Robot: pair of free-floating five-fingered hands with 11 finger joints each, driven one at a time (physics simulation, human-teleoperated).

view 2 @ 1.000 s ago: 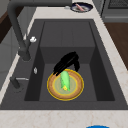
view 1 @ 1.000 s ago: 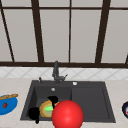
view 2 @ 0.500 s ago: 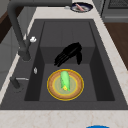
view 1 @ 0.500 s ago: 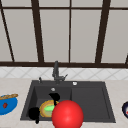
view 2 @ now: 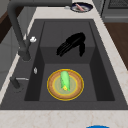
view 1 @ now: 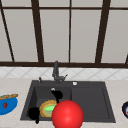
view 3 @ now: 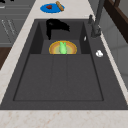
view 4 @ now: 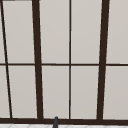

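Observation:
An orange-rimmed plate (view 2: 76, 86) lies on the floor of the dark sink's left basin (view 2: 50, 56), with a green, cucumber-like piece (view 2: 64, 79) on it. My right hand (view 2: 72, 43) hovers above the basin, beyond the plate. It is open and holds nothing, with fingers stretched toward the faucet side and thumb hanging down. The front view shows this hand (view 1: 58, 95) just behind the plate (view 1: 45, 110), and the right side view shows this hand (view 3: 53, 25) past the plate (view 3: 53, 47). My left hand (view 1: 33, 113) floats at the basin's front left corner. A big red ball (view 1: 67, 115) hides the plate's right part.
A dark faucet (view 1: 56, 72) stands behind the basin, with a small white knob (view 1: 74, 83) on the rim beside it. A flat drainboard (view 3: 60, 77) forms the sink's right half. A blue dish with food (view 1: 7, 105) sits on the left counter, a dark dish (view 1: 125, 110) on the right.
In the left side view the right hand has lifted off the green piece and risen away from the plate toward the drainboard. The left hand and red ball have not moved.

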